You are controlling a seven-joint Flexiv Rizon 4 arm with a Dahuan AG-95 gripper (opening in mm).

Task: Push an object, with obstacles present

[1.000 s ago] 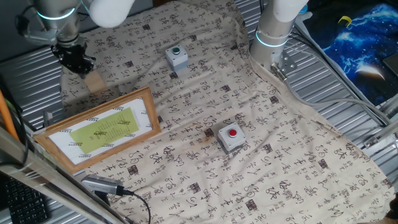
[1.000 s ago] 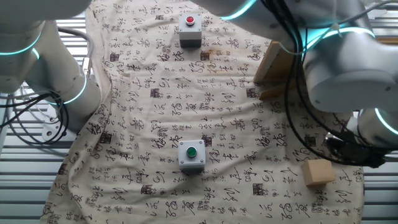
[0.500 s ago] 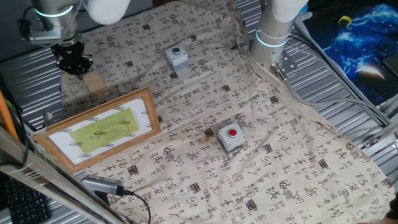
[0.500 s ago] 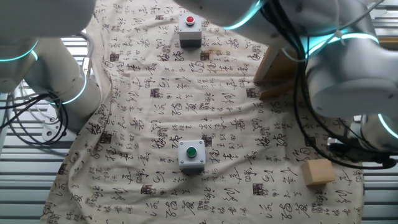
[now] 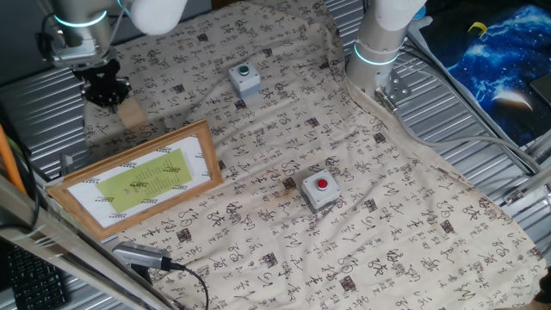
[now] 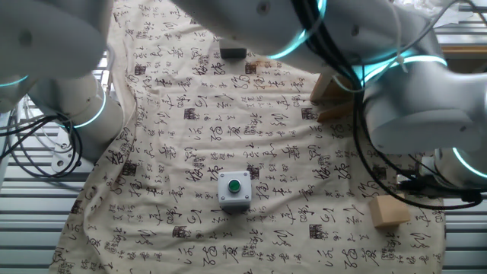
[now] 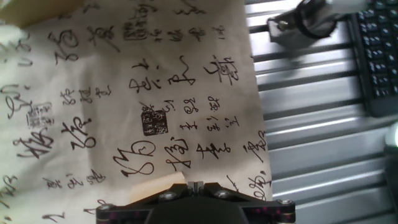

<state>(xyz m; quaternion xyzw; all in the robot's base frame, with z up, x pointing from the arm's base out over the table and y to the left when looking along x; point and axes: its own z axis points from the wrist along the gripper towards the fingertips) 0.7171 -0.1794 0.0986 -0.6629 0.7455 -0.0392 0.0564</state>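
The light-tan wooden block (image 5: 131,113) lies on the printed cloth at the far left, and near the lower right in the other fixed view (image 6: 390,211). My gripper (image 5: 105,87) hangs just up-left of the block. I cannot tell if it touches the block. In the hand view the fingertips (image 7: 194,185) are pressed together with nothing between them, over the cloth's edge. The grey box with the green button (image 5: 244,79) stands mid-cloth (image 6: 233,189). The grey box with the red button (image 5: 320,190) stands nearer the front. The wood-framed yellow-green picture (image 5: 138,178) lies just in front of the block.
The cloth (image 7: 143,93) ends close to the gripper, with ribbed metal table (image 7: 311,143) beyond. A keyboard (image 7: 379,56) and a silver plug (image 5: 138,255) lie off the cloth. A second arm's base (image 5: 377,52) stands at the back. My arm hides most of the red-button box (image 6: 233,52).
My gripper shifted slightly beside the block and the arm moved a little. The arm now hides the red button in the other fixed view. The block has not moved.
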